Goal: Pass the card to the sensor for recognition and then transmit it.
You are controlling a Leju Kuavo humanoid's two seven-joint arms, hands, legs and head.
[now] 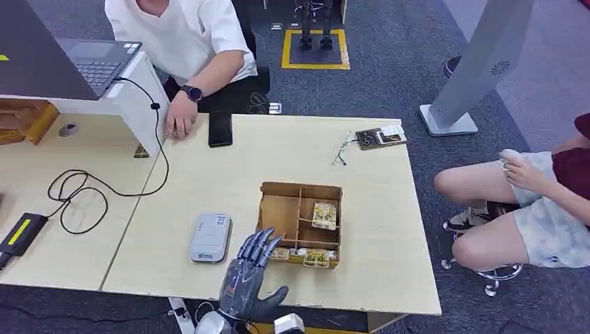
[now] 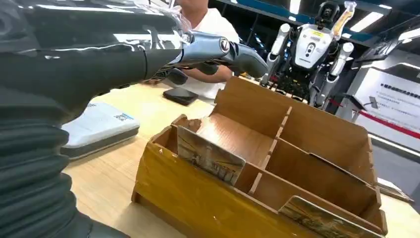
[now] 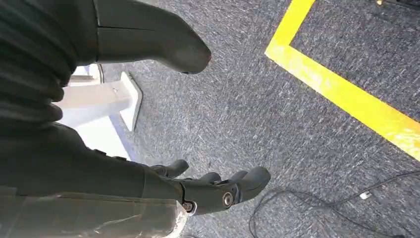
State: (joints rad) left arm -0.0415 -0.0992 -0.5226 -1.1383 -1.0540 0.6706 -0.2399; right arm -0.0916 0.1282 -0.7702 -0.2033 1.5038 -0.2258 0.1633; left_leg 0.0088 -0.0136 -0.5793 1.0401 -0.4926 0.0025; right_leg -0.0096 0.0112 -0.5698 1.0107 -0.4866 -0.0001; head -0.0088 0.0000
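Left robot hand (image 1: 250, 268) is up over the counter (image 1: 389, 236), fingers spread, holding nothing, tips right at the near-left corner of the wooden box (image 1: 300, 223). In the wrist view it hangs above the box, not touching any card afaict. Cards sit in the box: one card (image 1: 324, 215) lies in the right middle compartment, more cards (image 1: 314, 257) stand along the front row. Grey sensor (image 1: 211, 237) lies just left of the box, near the hand. Right robot hand (image 3: 213, 191) hangs down by the carpet floor (image 3: 277, 114), fingers loosely apart, nothing in it. Person's hand (image 1: 180, 117) rests on the counter's far edge beside a black phone (image 1: 220, 129).
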